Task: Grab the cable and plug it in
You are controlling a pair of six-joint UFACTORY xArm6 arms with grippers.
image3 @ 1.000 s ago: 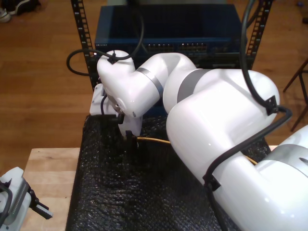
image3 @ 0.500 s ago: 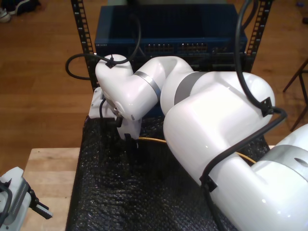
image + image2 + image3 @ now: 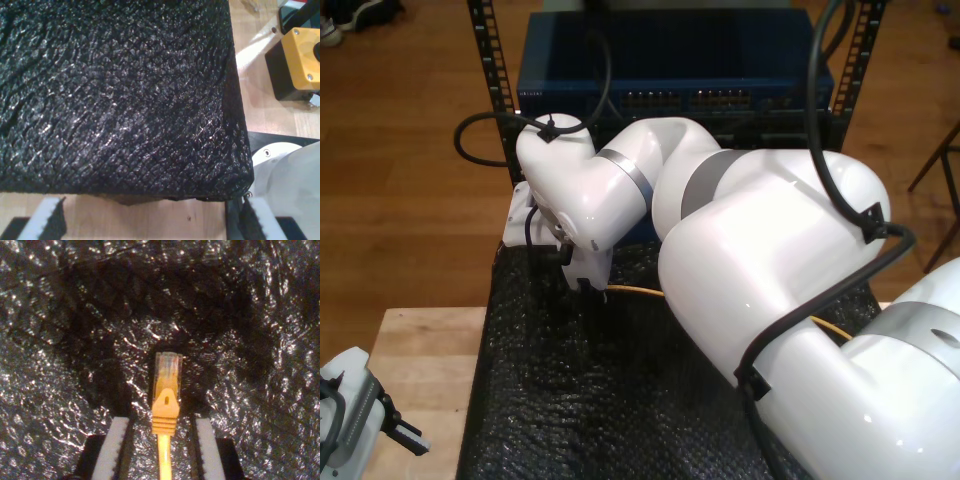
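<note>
My second gripper [image 3: 159, 445] is clamped on the yellow cable [image 3: 165, 412] just behind its clear plug [image 3: 167, 371], above the black mat [image 3: 620, 400]; my first gripper [image 3: 145, 220] idles open; insertion into the blue switch [image 3: 670, 70] remains, I judge.

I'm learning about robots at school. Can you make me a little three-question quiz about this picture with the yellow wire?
1. True or false: the cable lies between the pads of my second gripper.
2. What colour is the bubbly mat under the cable? A) black B) green C) pink
3. Fill in: the plug at the cable's tip is made of clear ______.

Key: 1 true; 2 A; 3 plastic.
</note>
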